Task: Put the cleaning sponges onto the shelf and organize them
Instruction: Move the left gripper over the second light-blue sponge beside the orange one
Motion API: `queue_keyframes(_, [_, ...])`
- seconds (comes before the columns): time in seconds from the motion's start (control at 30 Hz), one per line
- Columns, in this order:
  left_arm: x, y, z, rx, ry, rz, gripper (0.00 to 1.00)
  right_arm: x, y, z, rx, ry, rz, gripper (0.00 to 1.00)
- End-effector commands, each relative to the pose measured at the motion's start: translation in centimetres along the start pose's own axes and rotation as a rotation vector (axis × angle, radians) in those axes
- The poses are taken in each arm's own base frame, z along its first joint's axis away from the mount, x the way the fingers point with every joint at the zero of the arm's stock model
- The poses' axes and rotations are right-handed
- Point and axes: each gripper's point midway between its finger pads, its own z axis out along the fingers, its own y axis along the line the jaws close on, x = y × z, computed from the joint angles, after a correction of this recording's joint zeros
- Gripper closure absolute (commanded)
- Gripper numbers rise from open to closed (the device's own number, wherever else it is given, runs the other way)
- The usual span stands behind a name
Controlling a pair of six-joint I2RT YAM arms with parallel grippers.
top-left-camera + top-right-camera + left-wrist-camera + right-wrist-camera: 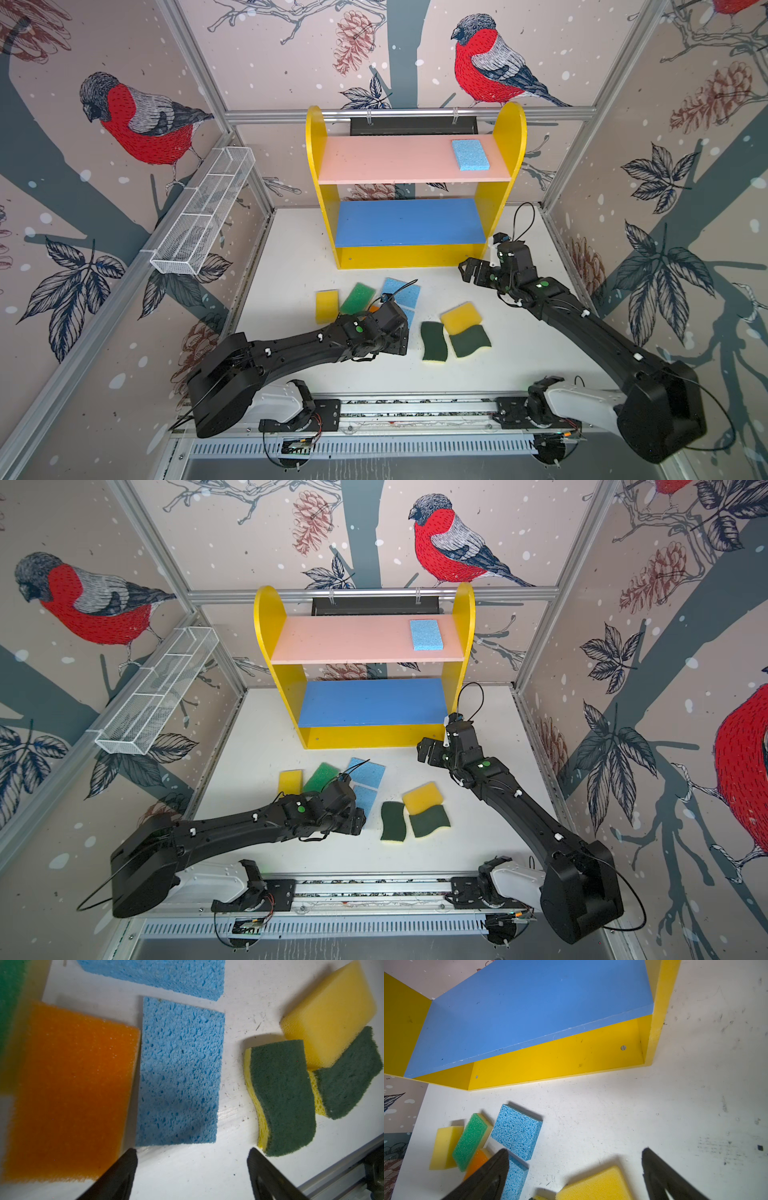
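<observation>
Left gripper (191, 1153) hangs low over the table (519, 365), jaws wide apart and empty, set either side of the near end of a light-blue sponge (178, 1072). This looks like alignment for a pick, though contact cannot be confirmed. Orange-topped sponge (70, 1093) lies just beside it. 8 sponges lie loose, with a yellow block (460, 318) overlapping 1 of 2 scourers (470, 340). Right gripper (467, 270), fully open and empty, waits near the shelf (513, 124), probably to keep clear. 1 blue sponge (470, 154) rests on the pink top board (386, 160), at its right end.
</observation>
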Motion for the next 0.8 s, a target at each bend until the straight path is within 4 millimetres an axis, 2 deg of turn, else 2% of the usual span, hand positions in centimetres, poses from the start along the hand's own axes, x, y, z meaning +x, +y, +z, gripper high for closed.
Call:
queue_keyframes(0.0, [0.0,-0.4,0.4,0.010,0.013,0.001,0.16,-0.5,0.3,-0.1,-0.009,-0.025,0.004,0.01])
queue_keyframes(0.23, [0.5,0.2,1.1,-0.034,0.038,0.003,0.14,-0.6,0.2,-0.2,-0.006,-0.030,-0.005,0.01])
queue_keyframes(0.53, [0.6,1.3,1.4,-0.110,0.055,0.018,0.08,-0.5,0.2,-0.1,-0.005,-0.029,-0.016,0.00])
queue_keyframes(0.77, [0.7,1.3,2.0,-0.116,0.068,0.031,0.07,-0.4,0.0,0.0,-0.001,-0.025,-0.018,0.00])
